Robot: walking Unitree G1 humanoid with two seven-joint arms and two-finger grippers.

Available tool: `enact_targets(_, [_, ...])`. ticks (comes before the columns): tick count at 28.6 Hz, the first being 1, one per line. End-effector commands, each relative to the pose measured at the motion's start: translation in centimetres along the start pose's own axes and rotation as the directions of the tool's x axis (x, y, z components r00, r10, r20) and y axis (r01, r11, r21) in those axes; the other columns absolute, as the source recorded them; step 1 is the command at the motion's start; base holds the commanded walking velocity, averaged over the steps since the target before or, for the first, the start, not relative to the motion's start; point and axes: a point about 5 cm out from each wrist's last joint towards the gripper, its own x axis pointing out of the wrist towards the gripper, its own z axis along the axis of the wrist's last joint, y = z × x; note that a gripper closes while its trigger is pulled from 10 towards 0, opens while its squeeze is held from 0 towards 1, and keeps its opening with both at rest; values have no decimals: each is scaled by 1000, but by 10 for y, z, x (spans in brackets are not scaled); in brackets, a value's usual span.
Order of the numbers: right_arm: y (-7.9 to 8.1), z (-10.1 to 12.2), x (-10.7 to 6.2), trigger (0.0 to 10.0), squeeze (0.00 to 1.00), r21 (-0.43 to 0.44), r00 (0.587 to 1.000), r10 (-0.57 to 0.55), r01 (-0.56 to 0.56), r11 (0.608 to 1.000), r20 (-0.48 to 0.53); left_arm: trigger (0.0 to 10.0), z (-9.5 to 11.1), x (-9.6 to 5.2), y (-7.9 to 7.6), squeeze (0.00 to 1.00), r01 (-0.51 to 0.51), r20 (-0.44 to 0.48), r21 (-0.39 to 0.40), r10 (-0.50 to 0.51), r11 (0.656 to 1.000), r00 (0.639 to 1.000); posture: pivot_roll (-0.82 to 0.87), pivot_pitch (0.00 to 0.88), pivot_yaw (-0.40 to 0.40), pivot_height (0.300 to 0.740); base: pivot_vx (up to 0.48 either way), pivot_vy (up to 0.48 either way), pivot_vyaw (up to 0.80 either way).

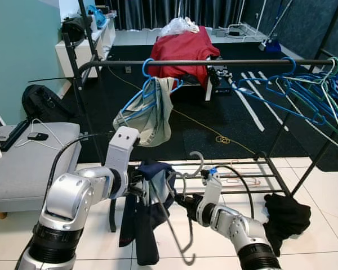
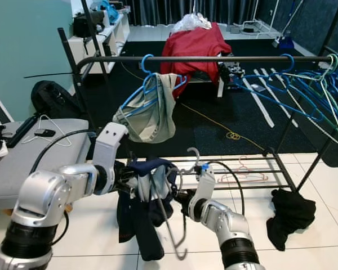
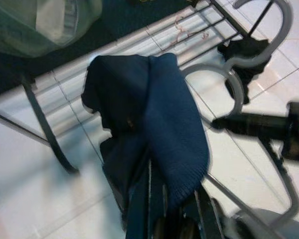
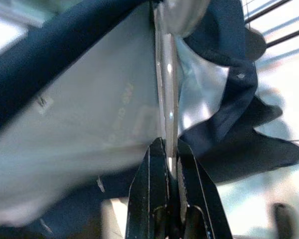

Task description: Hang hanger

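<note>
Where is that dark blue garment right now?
The dark blue garment hangs from the left pincer, beside a grey hanger, low in front of the robot, between the left pincer and right pincer, just before the black clothes rack.

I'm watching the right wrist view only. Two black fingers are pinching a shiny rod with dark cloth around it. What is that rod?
Observer: It's a grey hanger. The right claw is shut on its wire.
Operator: And the cloth?
Observer: A dark blue garment beside the hanger. The left claw grips it from the other side.
Operator: Where does the hanger go?
Observer: Probably on the black rail above. The hanger's hook sits below it, not yet on.
</note>
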Motion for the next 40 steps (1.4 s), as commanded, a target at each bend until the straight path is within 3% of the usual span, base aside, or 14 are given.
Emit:
enact_targets(1, [-3, 7, -1, 10000, 0, 212, 997, -14, -2, 977, 72, 10000, 0, -5, -6, 0, 42, 46, 102, -47, 994, 998, 116, 104, 40, 740, 0, 0, 0])
enact_targets(3, [0, 14, -1, 10000, 0, 406, 990, 9, -65, 912, 138, 10000, -5, -8, -13, 0, 100, 36, 175, -108, 979, 993, 117, 105, 41, 740, 0, 0, 0])
enact_targets(6, [7, 19, -1, 10000, 0, 487, 984, 40, -120, 865, 171, 10000, -15, -8, -14, 0, 119, -13, 246, -119, 962, 993, 116, 107, 42, 740, 0, 0, 0])
enact_targets(12, [12, 21, 1, 10000, 0, 542, 981, 25, -129, 830, 195, 10000, -21, -8, -19, 0, 155, -23, 337, -157, 929, 987, 116, 108, 42, 740, 0, 0, 0])
enact_targets(15, [14, 24, 3, 10000, 0, 586, 976, -4, -128, 800, 219, 10000, -19, -13, -33, 0, 248, 1, 384, -269, 890, 963, 117, 108, 42, 740, 0, 0, 0])
enact_targets(21, [15, 27, 4, 10000, 0, 570, 975, -18, -116, 813, 224, 10000, -20, -15, -41, 0, 298, -1, 397, -324, 868, 946, 116, 107, 41, 740, 0, 0, 0])
enact_targets(23, [10, 31, 5, 10000, 0, 492, 961, -125, -12, 870, 245, 10000, -7, -21, -54, 0, 386, 52, 315, -423, 867, 905, 114, 108, 40, 740, 0, 0, 0])
enact_targets(26, [5, 33, 5, 10000, 0, 466, 946, -190, 49, 883, 261, 10000, 1, -24, -59, 0, 431, 87, 262, -466, 864, 881, 115, 105, 39, 740, 0, 0, 0])
enact_targets(29, [-1, 42, 2, 10000, 0, 474, 892, -309, 127, 871, 330, 10000, 14, -25, -70, 0, 496, 121, 184, -520, 849, 846, 114, 99, 42, 740, 0, 0, 0])
enact_targets(33, [1, 47, 1, 10000, 0, 459, 871, -330, 140, 877, 364, 10000, 17, -21, -74, 0, 495, 133, 145, -513, 856, 848, 109, 97, 45, 740, 0, 0, 0])
enact_targets(34, [10, 50, 4, 10000, 0, 375, 863, -326, 177, 910, 385, 10000, 25, -11, -77, 0, 470, 175, 50, -471, 881, 865, 104, 95, 47, 740, 0, 0, 0])
enact_targets(36, [17, 51, 7, 10000, 0, 310, 862, -317, 200, 930, 395, 10000, 30, -4, -80, 0, 456, 198, -16, -444, 890, 874, 104, 95, 47, 740, 0, 0, 0])
enact_targets(38, [17, 51, 7, 10000, 0, 310, 862, -317, 200, 930, 395, 10000, 30, -4, -80, 0, 456, 198, -16, -444, 890, 874, 104, 95, 47, 740, 0, 0, 0])
enact_targets(40, [41, 43, 17, 10000, 0, 231, 895, -235, 154, 961, 379, 10000, 34, 10, -81, 0, 380, 199, -83, -359, 921, 912, 102, 91, 40, 740, 0, 0, 0])
